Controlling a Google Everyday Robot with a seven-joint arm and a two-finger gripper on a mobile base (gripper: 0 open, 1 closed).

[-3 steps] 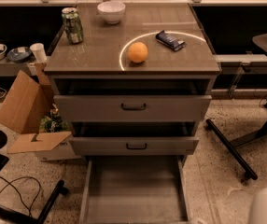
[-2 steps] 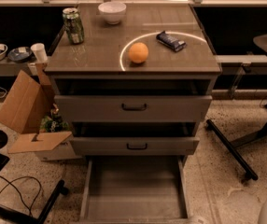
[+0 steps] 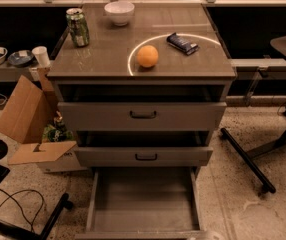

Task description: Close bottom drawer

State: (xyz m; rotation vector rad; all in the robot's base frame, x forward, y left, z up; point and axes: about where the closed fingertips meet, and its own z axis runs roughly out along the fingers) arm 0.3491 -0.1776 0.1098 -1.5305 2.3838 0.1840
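The grey cabinet stands in the middle of the camera view. Its bottom drawer is pulled far out towards me. Its long plain grey tray is empty, and its front panel lies along the picture's lower edge, with the handle out of view. The middle drawer and the top drawer each stand a little way out, and each has a dark centre handle. My gripper is only just in view; it is at the lower edge of the picture, right of centre, by the bottom drawer's front.
On the cabinet top are an orange, a dark snack bar, a white bowl and a green can. An open cardboard box and cables lie to the left. A black table leg is at the right.
The pale arm part at the lower right corner has slid almost out of the picture. The bottom drawer has moved in a little; the other drawers and the things on top have not moved.
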